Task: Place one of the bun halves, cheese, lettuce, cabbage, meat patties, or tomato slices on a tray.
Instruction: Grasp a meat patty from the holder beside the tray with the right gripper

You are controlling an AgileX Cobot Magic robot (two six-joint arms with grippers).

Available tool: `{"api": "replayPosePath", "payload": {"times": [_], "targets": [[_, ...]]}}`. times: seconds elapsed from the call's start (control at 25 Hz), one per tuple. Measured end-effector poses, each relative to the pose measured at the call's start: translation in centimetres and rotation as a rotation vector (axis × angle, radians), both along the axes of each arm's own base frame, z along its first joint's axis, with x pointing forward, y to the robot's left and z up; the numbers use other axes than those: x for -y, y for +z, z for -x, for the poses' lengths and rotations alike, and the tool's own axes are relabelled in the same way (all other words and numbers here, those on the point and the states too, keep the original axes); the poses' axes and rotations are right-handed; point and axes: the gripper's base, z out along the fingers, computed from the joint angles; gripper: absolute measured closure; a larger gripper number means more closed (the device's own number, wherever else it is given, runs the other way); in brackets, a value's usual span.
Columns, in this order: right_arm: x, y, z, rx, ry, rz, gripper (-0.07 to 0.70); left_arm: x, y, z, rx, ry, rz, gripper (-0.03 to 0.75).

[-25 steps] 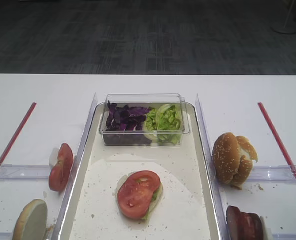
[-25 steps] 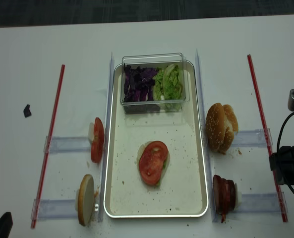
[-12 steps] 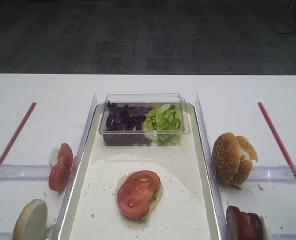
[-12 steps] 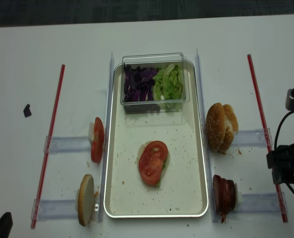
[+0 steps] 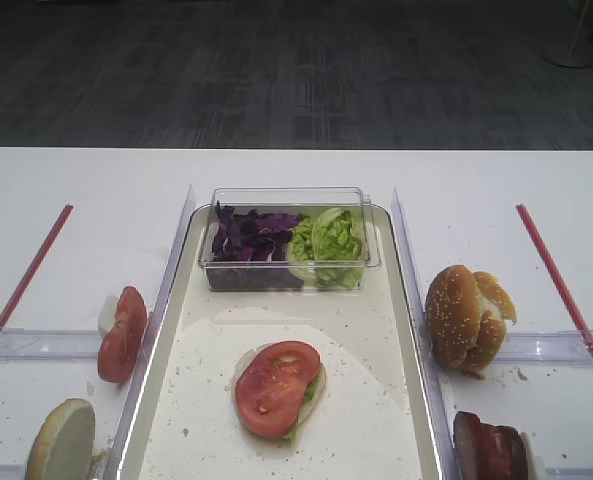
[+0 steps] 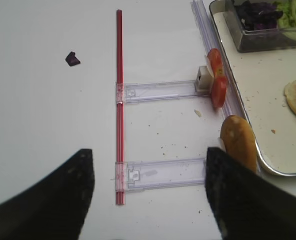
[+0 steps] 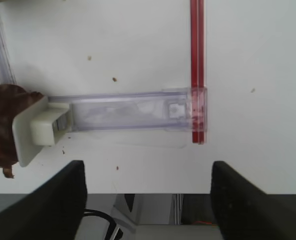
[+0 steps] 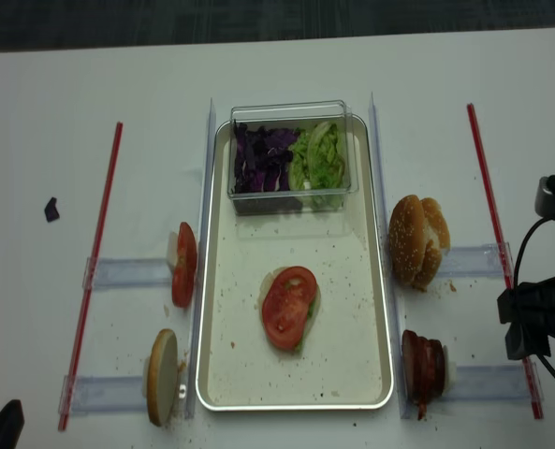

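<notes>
Clear tub (image 8: 291, 154) sat at the tray's (image 8: 357, 309) far end; patties (image 8: 423, 369) stood on edge beside its right rim. Both grippers' (image 7: 147, 192) (image 6: 148, 197) jaws gaped, empty.

Tray (image 8: 371, 309) cream, grey rim, crumb-speckled. Cabbage (image 8: 263, 157) dark purple; lettuce (image 8: 319, 157) bright green. Tomato slices (image 8: 289, 307) glossy red. Bun halves (image 8: 417, 240) golden-brown, sesame-dotted. Meat patties (image 8: 422, 367) reddish-brown.

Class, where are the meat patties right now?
In the realsense view, the meat patties stand on edge right of the tray, below the bun halves.
</notes>
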Motion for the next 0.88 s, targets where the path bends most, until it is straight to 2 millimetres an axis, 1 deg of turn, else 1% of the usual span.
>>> {"api": "replayPosePath", "payload": {"times": [0.16, 0.32, 0.4, 0.52, 0.76, 0.88], "targets": [[-0.2, 0.4, -0.1, -0.008, -0.006, -0.022, 0.097, 0.0, 0.0, 0.0, 0.000, 0.000, 0.000, 0.277], [-0.3, 1.2, -0.5, 0.012, 0.005, -0.026, 0.136, 0.0, 0.0, 0.0, 0.000, 0.000, 0.000, 0.276], [-0.7, 1.5, -0.6, 0.018, 0.029, -0.027, 0.144, 0.0, 0.0, 0.0, 0.000, 0.000, 0.000, 0.276], [-1.9, 1.6, -0.5, 0.016, 0.077, -0.029, 0.146, 0.0, 0.0, 0.0, 0.000, 0.000, 0.000, 0.276], [-4.9, 1.6, 0.2, 0.005, 0.140, -0.035, 0.148, 0.0, 0.0, 0.0, 0.000, 0.000, 0.000, 0.277], [-6.3, 1.2, 0.6, -0.031, 0.155, -0.031, 0.148, 0.0, 0.0, 0.0, 0.000, 0.000, 0.000, 0.276]]}}
